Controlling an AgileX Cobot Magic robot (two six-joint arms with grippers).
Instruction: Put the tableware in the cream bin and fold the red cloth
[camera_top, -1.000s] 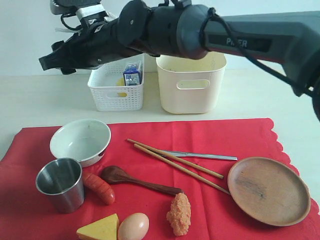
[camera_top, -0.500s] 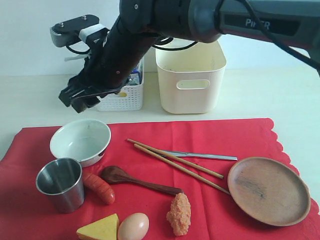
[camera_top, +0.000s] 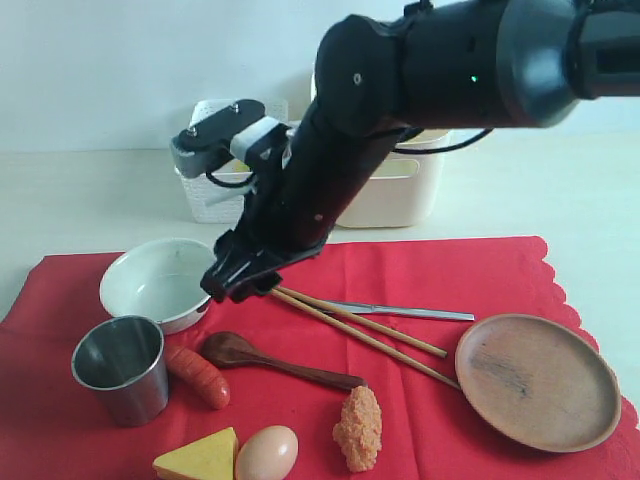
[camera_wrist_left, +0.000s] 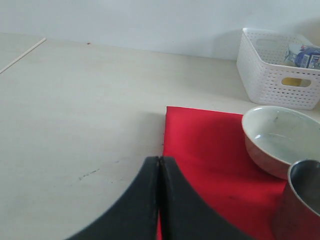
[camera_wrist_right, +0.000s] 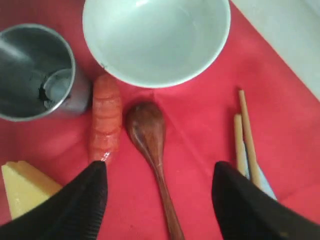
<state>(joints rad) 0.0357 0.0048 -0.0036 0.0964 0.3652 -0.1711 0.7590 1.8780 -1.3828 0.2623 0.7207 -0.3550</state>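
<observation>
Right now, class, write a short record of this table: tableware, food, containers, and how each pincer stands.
Tableware on the red cloth: bowl, cup, spoon, chopsticks, knife, plate
Food on it: sausage, cheese, egg
Behind the cloth: cream bin, white basket
Left pincer: shut, empty
Right pincer: open, over the spoon

The exterior view looks from slightly above across the red cloth toward the cream bin in the upper middle of the frame. The left wrist view sits low, looking along the tabletop. The right wrist view looks straight down, close. All three share the white bowl and steel cup.
</observation>
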